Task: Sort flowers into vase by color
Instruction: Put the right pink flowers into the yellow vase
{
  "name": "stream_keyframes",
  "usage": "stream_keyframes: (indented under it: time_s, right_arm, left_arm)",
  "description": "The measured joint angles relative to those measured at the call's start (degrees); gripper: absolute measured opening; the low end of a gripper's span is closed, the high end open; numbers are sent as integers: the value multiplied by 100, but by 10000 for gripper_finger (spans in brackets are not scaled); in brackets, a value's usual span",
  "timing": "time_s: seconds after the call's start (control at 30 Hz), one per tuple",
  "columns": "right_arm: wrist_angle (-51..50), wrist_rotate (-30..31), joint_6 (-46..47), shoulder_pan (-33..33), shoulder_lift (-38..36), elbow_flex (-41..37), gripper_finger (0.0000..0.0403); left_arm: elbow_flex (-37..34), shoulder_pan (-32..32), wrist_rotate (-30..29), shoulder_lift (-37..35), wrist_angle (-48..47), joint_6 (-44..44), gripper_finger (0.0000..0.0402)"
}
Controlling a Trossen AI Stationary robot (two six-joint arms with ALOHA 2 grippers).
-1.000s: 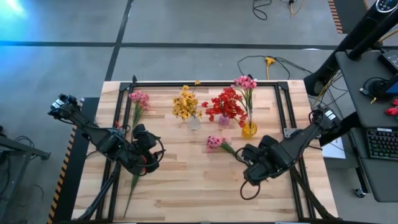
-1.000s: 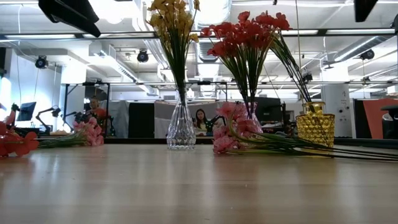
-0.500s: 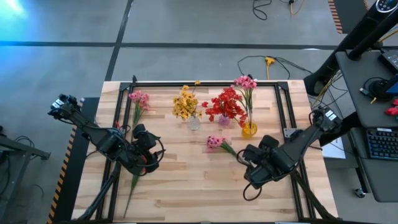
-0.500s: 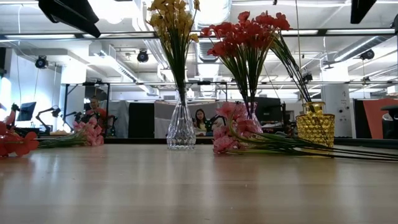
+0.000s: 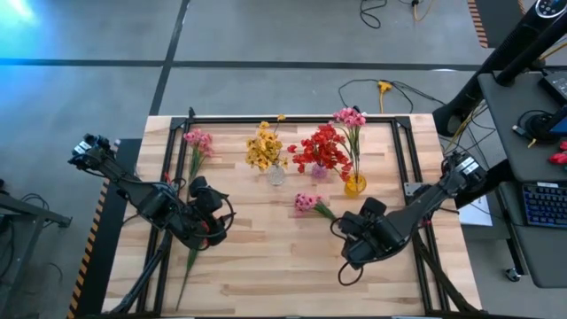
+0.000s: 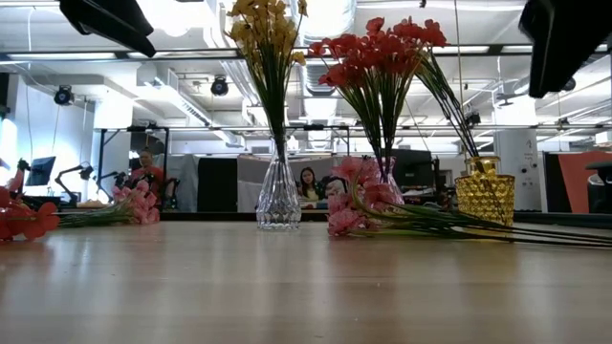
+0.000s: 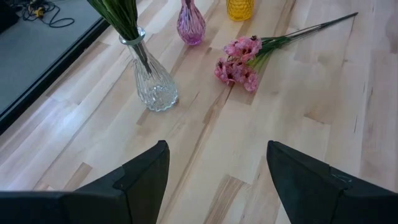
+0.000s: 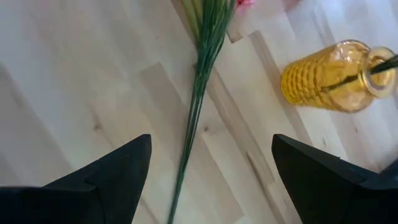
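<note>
One pink sprig (image 5: 307, 203) lies flat on the table, its thin stem (image 8: 198, 93) running toward my right gripper (image 5: 350, 229). That gripper hovers open above the stem (image 8: 212, 138) and shows as a dark shape (image 6: 564, 38) in the low view. A second pink sprig (image 5: 197, 140) lies near the left edge. Yellow flowers (image 5: 264, 149) stand in a clear glass vase (image 6: 278, 196), red ones (image 5: 322, 149) in a purple vase (image 7: 190, 26), and pink ones (image 5: 349, 116) in a yellow vase (image 8: 333, 76). My left gripper (image 5: 215, 206) waits open (image 7: 216, 146) left of centre.
A black frame (image 5: 292, 119) borders the tabletop. The three vases stand in a row along the far middle. Red blossoms (image 6: 19, 220) lie at the left edge of the low view. Bare wood fills the near half (image 5: 283, 275). People sit in the room behind the table (image 6: 309, 182).
My right gripper has moved a little toward the table's left and near edge and has come down, so its dark body now reaches farther into the top right of the low view. The flowers and the vases have stayed where they were.
</note>
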Motion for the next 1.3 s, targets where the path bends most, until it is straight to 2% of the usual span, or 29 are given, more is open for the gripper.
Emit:
stream_keyframes:
  time_s: [0.27, 0.6, 0.93, 1.3]
  right_arm:
    - [1095, 132, -416, -305, 0, -822, 324]
    - [2311, 710, -725, -377, 0, -1705, 324]
    - [4180, 970, -1051, -681, 9, -2798, 321]
    - [4764, 1104, -1229, -929, 11, -3204, 251]
  left_arm:
    - [0, 0, -1, 7, 7, 0, 251]
    - [0, 0, 0, 7, 7, 0, 251]
    - [0, 0, -99, 7, 7, 28, 251]
    - [0, 0, -172, 7, 6, 29, 251]
